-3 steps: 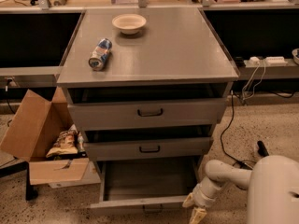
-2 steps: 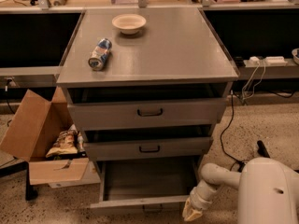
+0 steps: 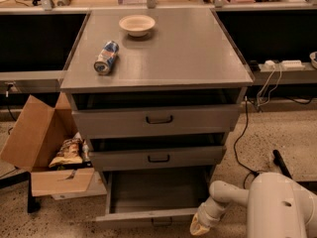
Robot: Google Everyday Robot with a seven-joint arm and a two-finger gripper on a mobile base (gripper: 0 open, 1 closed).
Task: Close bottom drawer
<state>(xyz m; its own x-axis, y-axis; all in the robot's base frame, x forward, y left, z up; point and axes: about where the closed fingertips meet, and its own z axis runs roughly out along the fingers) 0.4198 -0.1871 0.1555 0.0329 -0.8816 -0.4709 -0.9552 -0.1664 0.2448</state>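
At the foot of the grey bench (image 3: 188, 48), the bottom drawer (image 3: 153, 215) is seen pulled out. Just beside its right front corner the pincer (image 3: 200, 225) is held low; it is shut. Lettering on the blue can (image 3: 106, 57), laid near a bowl (image 3: 137, 24), cannot be read. A cardboard box (image 3: 34, 148) is set on the speckled floor (image 3: 277, 133) beside the bench.

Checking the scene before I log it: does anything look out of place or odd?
The can lies on its side on the cabinet top. The bottom drawer stands pulled far out, the gripper low by its front right corner. A cardboard box holding snack bags sits open beside it.
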